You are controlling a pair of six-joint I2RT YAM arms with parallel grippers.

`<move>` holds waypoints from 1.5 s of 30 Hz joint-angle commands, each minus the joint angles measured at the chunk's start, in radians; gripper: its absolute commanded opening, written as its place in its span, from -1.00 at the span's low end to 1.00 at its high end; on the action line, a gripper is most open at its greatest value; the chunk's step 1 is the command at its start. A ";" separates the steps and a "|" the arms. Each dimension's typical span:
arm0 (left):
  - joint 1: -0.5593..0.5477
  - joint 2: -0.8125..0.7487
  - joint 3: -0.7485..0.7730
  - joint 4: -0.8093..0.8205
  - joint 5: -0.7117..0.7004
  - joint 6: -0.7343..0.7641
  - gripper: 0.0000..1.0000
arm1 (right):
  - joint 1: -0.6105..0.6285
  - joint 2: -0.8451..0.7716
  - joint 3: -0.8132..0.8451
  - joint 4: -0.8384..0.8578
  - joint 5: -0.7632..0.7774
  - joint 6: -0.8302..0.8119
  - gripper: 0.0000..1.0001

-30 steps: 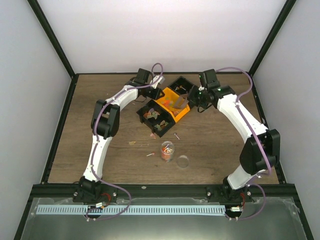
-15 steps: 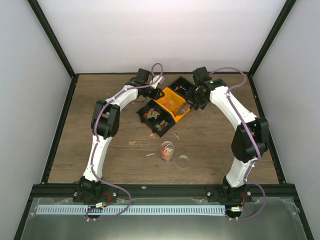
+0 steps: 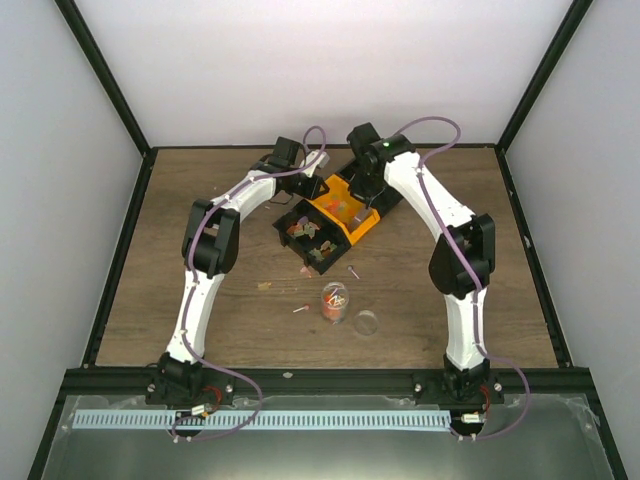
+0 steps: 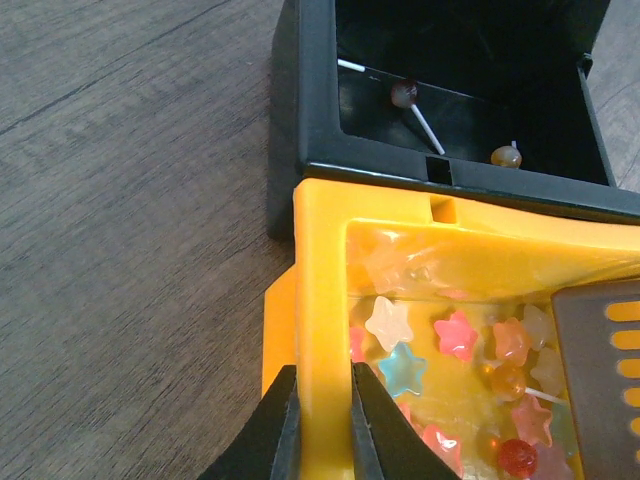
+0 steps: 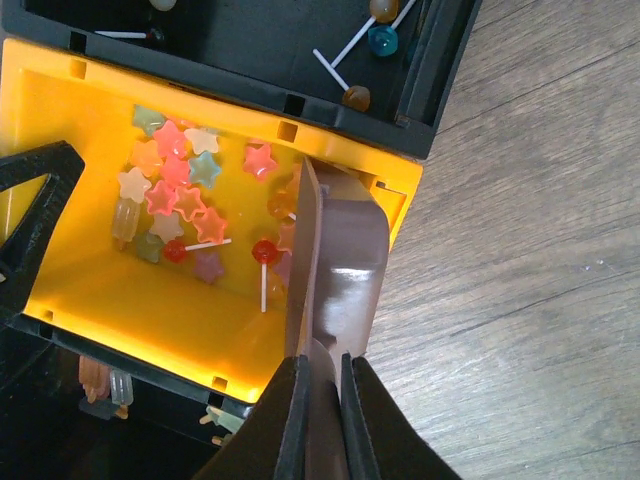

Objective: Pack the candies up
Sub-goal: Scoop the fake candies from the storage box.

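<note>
Now the left pincer (image 4: 322, 390) clamps the orange bin's (image 4: 320, 260) wall, while the right pincer (image 5: 320, 378) grips a scoop (image 5: 345, 250) dipped inside beside the candies (image 5: 180, 190).

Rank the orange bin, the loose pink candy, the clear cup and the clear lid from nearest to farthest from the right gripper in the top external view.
1. orange bin: directly under the right gripper.
2. loose pink candy: on the table, in front of the bin.
3. clear cup and clear lid: side by side, nearer the arm bases; too close to call.
</note>
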 commanded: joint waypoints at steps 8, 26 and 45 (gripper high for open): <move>0.005 0.051 -0.057 -0.004 0.008 0.040 -0.92 | 0.040 -0.034 0.032 -0.060 0.123 0.027 -0.99; 0.004 0.045 -0.063 -0.025 -0.003 0.048 -0.92 | 0.000 0.069 -0.207 0.183 -0.060 -0.004 -0.99; 0.005 0.042 -0.053 -0.051 -0.033 0.067 -0.92 | -0.035 -0.194 -0.439 0.263 -0.027 0.014 -0.99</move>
